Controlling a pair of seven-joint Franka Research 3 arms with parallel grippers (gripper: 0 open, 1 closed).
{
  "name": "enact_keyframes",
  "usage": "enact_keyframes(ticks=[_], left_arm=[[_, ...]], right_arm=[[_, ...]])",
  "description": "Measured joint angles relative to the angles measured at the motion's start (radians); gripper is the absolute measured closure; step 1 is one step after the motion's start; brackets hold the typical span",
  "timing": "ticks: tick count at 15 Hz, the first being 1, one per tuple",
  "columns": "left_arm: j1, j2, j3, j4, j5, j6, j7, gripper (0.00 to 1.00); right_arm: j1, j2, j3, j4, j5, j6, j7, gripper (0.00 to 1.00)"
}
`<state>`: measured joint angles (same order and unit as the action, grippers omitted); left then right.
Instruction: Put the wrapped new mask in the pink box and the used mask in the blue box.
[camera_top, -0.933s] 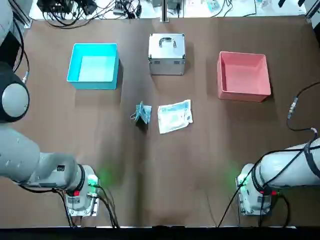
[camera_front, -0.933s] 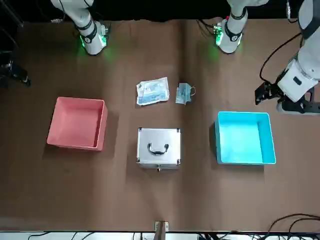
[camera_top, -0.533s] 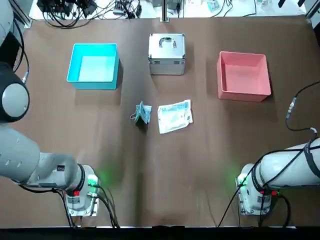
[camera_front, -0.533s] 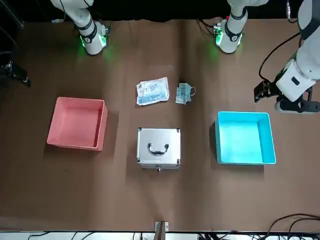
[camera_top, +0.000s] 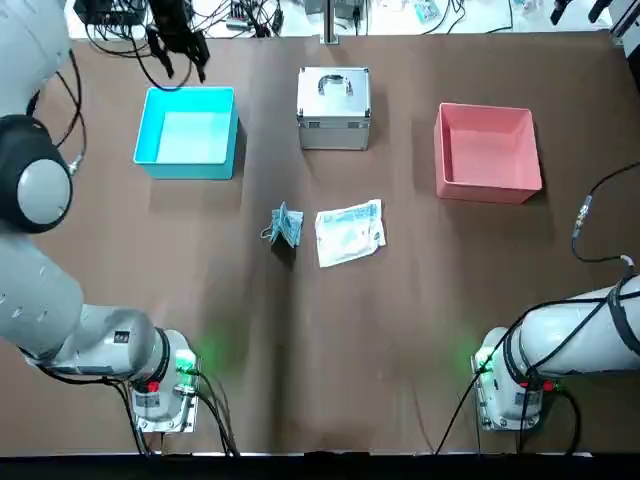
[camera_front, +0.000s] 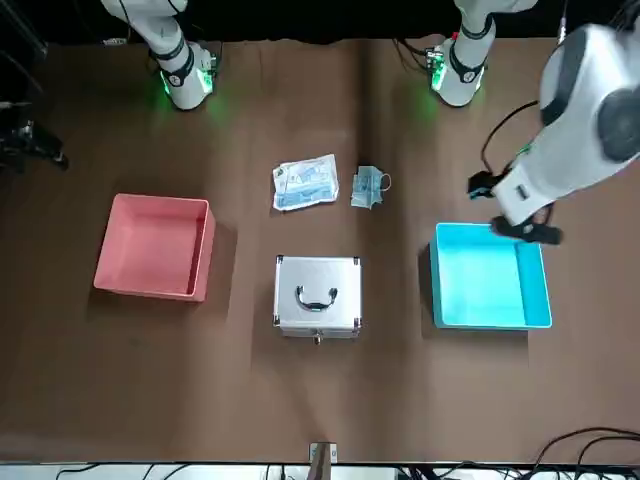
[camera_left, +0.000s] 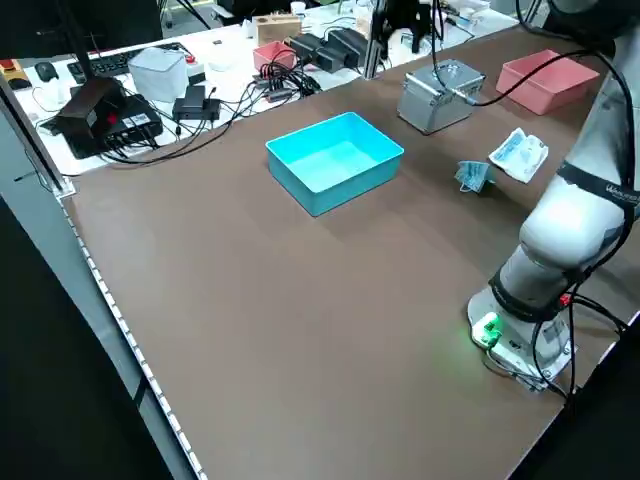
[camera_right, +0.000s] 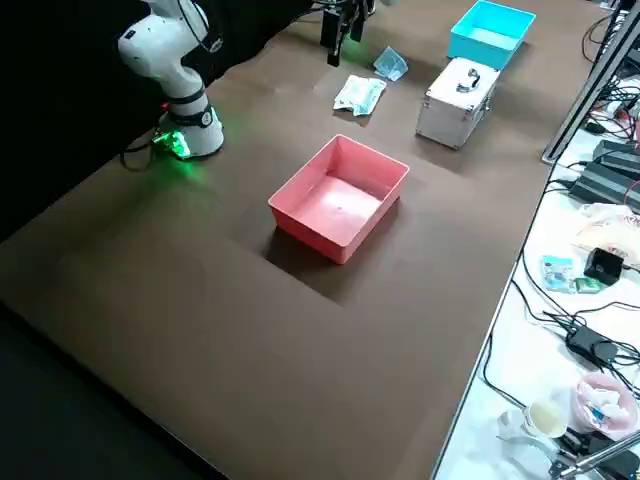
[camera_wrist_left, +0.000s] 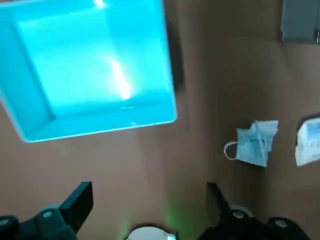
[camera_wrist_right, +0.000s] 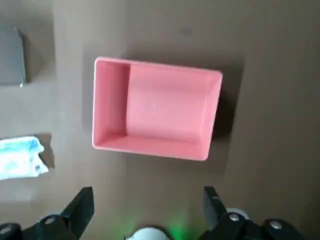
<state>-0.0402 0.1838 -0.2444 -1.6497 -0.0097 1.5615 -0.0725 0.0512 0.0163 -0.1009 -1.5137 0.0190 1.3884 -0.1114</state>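
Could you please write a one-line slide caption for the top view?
Used mask and wrapped new mask lie mid-table, blue box and pink box beyond.

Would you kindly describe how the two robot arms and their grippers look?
Both arms are glossy white with rounded grey joint caps, black cables along them, and green lights glowing at their bases. The left gripper and right gripper have black fingers.

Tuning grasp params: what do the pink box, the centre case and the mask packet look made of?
Pink box: likely matte moulded plastic, uniform colour, low walls. Silver case: apparently brushed metal, bright sheen, handle on the lid. Wrapped new mask: glossy clear film, wrinkled, showing glare.
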Motion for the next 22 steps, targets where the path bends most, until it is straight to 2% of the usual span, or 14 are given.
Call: enact_keyframes(ticks=[4,9,12,16,19,20,22], left_arm=[[-0.001,0.016,-0.092,-0.124,-0.044,0.129,-0.037,0.0],[-0.003,0.016,-0.185,-0.292,-0.109,0.32,-0.144,0.0],[-0.025,0.018,-0.251,-0.412,-0.11,0.491,-0.292,0.0],[-0.14,0.034,-0.263,-0.574,-0.11,0.732,-0.474,0.0],[-0.206,0.084,-0.262,-0.661,-0.11,0.866,-0.561,0.0],[-0.22,0.119,-0.261,-0.701,-0.11,0.924,-0.576,0.01],[-0.222,0.134,-0.261,-0.716,-0.11,0.937,-0.576,0.03]], right_arm=[[0.034,0.039,0.004,-0.017,0.004,-0.014,0.009,0.02],[0.069,0.083,0.006,-0.108,0.183,0.031,0.06,0.02],[0.125,0.09,0.008,-0.224,0.302,0.128,0.094,0.02],[0.223,0.12,0.012,-0.386,0.404,0.287,0.159,0.02],[0.323,0.2,0.013,-0.442,0.496,0.4,0.219,0.02],[0.392,0.272,0.014,-0.456,0.541,0.468,0.239,0.02],[0.456,0.338,0.016,-0.47,0.587,0.559,0.243,0.02]])
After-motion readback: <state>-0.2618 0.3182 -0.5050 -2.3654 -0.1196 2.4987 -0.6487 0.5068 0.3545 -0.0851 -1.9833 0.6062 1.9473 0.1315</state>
